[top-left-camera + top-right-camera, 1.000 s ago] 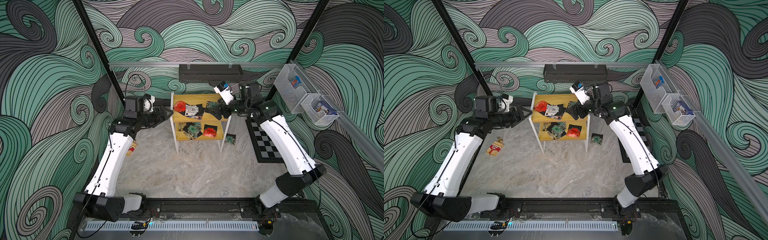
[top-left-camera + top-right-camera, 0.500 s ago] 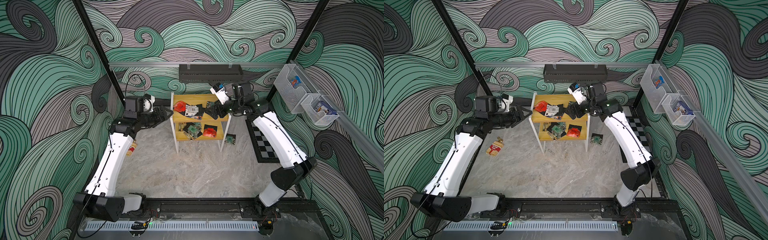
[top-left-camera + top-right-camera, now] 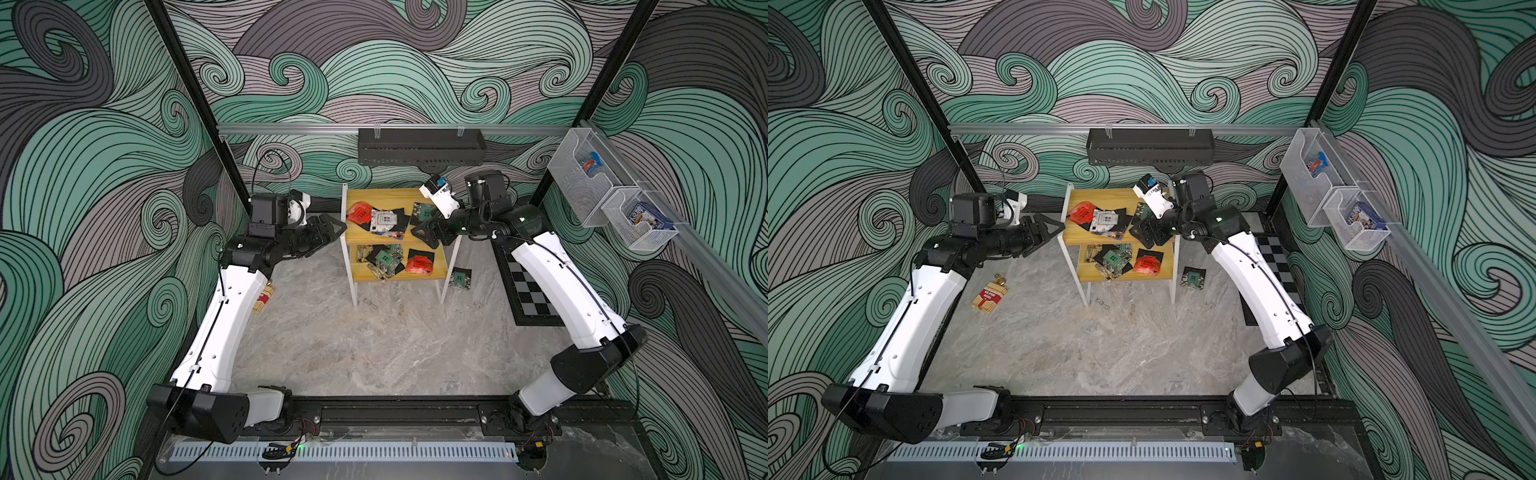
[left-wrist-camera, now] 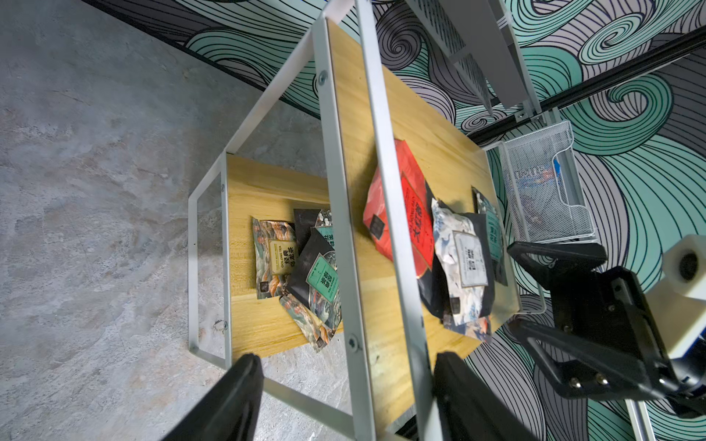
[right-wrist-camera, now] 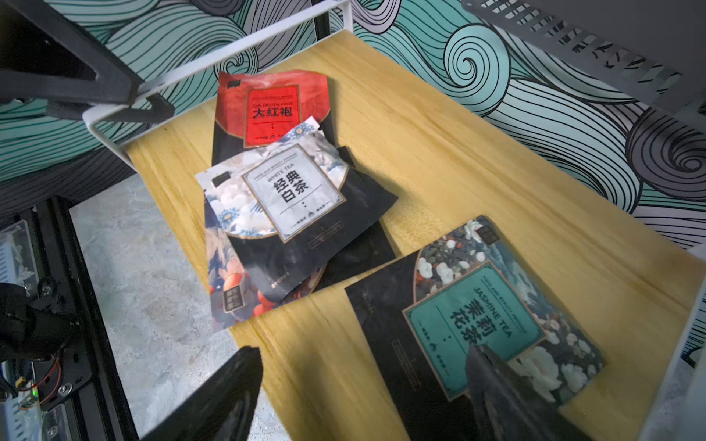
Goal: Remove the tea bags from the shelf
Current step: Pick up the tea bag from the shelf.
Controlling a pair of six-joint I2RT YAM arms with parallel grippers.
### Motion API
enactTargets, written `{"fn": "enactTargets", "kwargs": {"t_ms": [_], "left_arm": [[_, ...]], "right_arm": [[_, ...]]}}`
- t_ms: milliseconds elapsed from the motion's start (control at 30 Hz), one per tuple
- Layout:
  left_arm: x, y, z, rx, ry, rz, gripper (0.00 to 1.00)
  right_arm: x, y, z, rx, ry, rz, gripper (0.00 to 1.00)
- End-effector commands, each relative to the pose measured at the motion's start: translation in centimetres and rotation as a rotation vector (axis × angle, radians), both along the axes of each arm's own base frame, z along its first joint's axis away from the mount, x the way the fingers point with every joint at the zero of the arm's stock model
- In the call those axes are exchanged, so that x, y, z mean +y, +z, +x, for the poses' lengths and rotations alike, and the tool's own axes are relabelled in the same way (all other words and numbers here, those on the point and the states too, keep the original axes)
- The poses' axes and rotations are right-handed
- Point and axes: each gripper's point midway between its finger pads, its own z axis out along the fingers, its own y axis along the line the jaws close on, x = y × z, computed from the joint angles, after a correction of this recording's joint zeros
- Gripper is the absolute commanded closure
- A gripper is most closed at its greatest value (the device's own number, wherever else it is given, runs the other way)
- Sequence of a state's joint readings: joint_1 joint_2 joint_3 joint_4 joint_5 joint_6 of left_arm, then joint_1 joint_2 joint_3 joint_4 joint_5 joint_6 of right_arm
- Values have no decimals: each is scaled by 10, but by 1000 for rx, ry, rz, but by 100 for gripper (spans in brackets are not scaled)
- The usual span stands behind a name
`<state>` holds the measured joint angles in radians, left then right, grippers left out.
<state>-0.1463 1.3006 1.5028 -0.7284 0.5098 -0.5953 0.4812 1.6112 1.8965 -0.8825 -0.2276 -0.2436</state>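
Two-tier shelf [image 3: 386, 197] carries nearly all the tea bags [image 3: 384, 220]: a cluster on the upper board, a pile on the lower. A stray sachet [image 3: 460, 277] lies on the floor just beside the front right leg. My left gripper [image 3: 337, 226] hangs at the shelf's left edge, jaws apart, empty. My right gripper [image 3: 422, 237] hovers over the upper board's right end, jaws apart, nothing held, straddling the teal jasmine sachet [image 5: 470, 317]. Step in hand, I judge: the reach for that sachet. Next move calls for lowering until the fingers bracket its edges, then closing and lifting clear of the frame.
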Motion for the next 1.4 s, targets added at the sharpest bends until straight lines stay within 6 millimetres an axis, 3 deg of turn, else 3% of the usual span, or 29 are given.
{"fn": "enactTargets", "kwargs": {"t_ms": [0, 267, 567, 833, 1100, 1367], "left_arm": [[-1, 4, -7, -6, -16, 0, 26], [0, 2, -10, -1, -14, 9, 26], [-1, 0, -9, 4, -16, 9, 27], [0, -5, -8, 17, -9, 2, 28], [0, -7, -8, 21, -8, -1, 28], [1, -8, -9, 23, 0, 2, 28]], "right_arm": [[1, -6, -3, -39, 33, -102, 8], [-1, -13, -5, -42, 26, -157, 7], [-6, -28, -24, -28, 30, -207, 12], [-19, -34, -32, -27, -13, -238, 28], [-22, -43, -28, -57, -39, -290, 49], [-24, -40, -30, -96, -58, -311, 60]]}}
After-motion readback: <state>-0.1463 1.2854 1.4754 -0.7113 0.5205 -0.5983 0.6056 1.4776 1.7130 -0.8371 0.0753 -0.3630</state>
